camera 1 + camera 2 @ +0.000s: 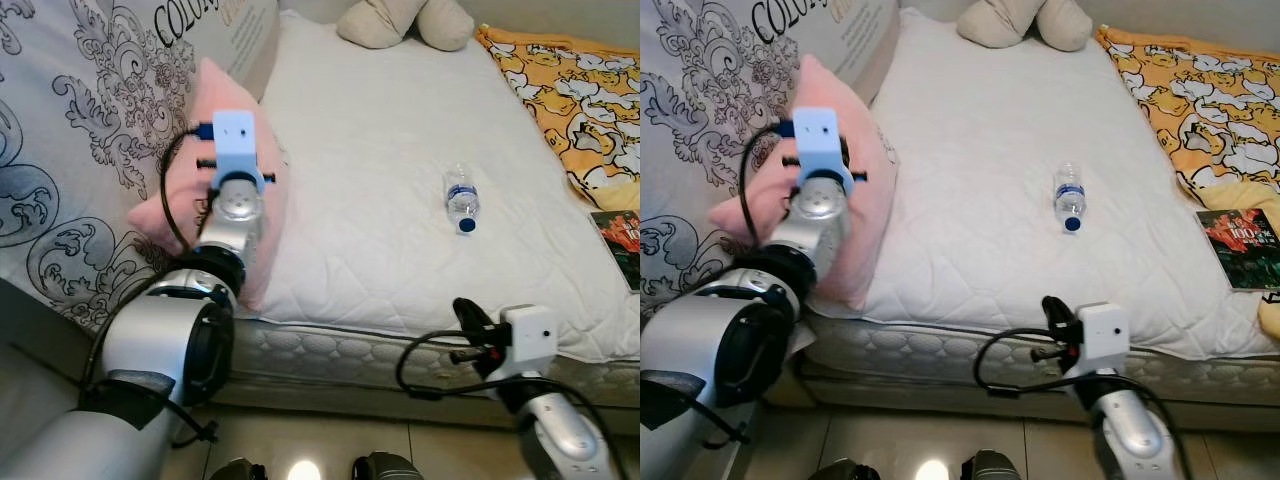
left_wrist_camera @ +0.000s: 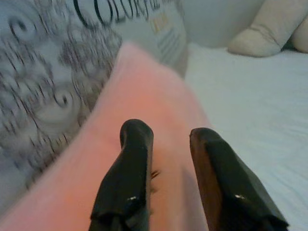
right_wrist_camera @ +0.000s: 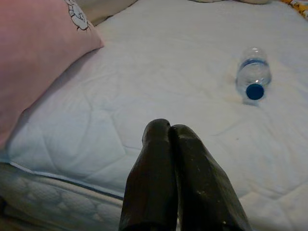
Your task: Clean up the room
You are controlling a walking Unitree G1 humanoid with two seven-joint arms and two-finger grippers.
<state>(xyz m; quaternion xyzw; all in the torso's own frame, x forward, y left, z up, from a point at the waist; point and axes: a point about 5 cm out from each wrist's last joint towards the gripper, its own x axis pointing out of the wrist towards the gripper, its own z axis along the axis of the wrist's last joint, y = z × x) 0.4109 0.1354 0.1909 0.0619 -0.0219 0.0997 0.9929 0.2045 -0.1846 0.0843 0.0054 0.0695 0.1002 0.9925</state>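
So the robot's standing at the side of a bed (image 1: 380, 150) with a white quilted mattress cover. Left gripper (image 2: 166, 144) is reached out over a pink pillow (image 1: 855, 190) that sits at the left side of the bed, leaning against a big grey-and-white patterned duvet (image 1: 70, 150). In the left wrist view its fingers (image 2: 130, 168) are parted with a narrow gap and sit in the air above the pink fabric, not closed on anything as far as I can see. Right gripper (image 3: 168, 132) hangs low by the bed's near edge, fingers pressed together and holding nothing. A clear plastic water bottle (image 1: 461, 199) with a blue cap is lying on its side out in the middle of the mattress, cap pointing toward the robot, well apart from both grippers. Up at the far end there's a beige plush toy (image 1: 400, 22). On the right side there's a yellow cartoon-print blanket (image 1: 1200, 90), and a book (image 1: 1242, 236) with a dark red cover lies flat near the bed's right edge, just beside the blanket.
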